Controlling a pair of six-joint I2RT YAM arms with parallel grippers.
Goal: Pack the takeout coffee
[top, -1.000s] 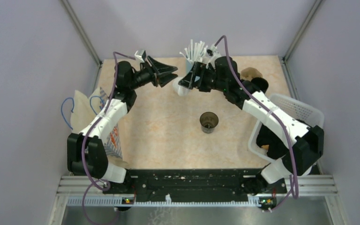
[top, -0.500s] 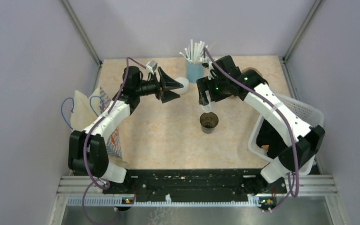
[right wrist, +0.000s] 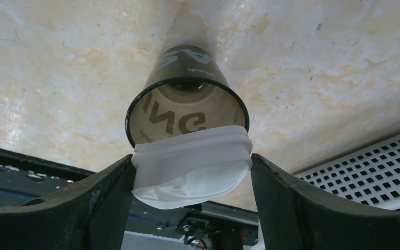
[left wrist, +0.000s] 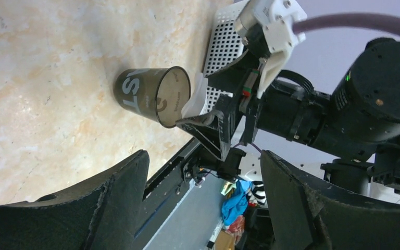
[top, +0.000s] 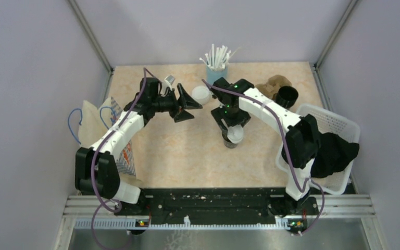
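The dark brown cup (top: 233, 141) stands upright and open in the middle of the table; it also shows in the right wrist view (right wrist: 187, 101) and the left wrist view (left wrist: 148, 96). My right gripper (top: 234, 130) hangs right over it, shut on a round white lid (right wrist: 192, 166) held by its edges, tilted, at the cup's near rim. I cannot tell if lid and cup touch. My left gripper (top: 191, 107) is open and empty (left wrist: 203, 156), to the left of the cup and facing it.
Another white lid (top: 200, 94) lies beside the left gripper. A light-blue cup of white straws (top: 216, 67) stands at the back. A white basket (top: 338, 127) with dark cloth is at the right, a black cup (top: 287, 95) behind it, a paper bag (top: 91, 125) at the left.
My right gripper has come from the back by the straws forward and down over the dark cup, carrying the white lid. My left gripper has shifted slightly forward and down.
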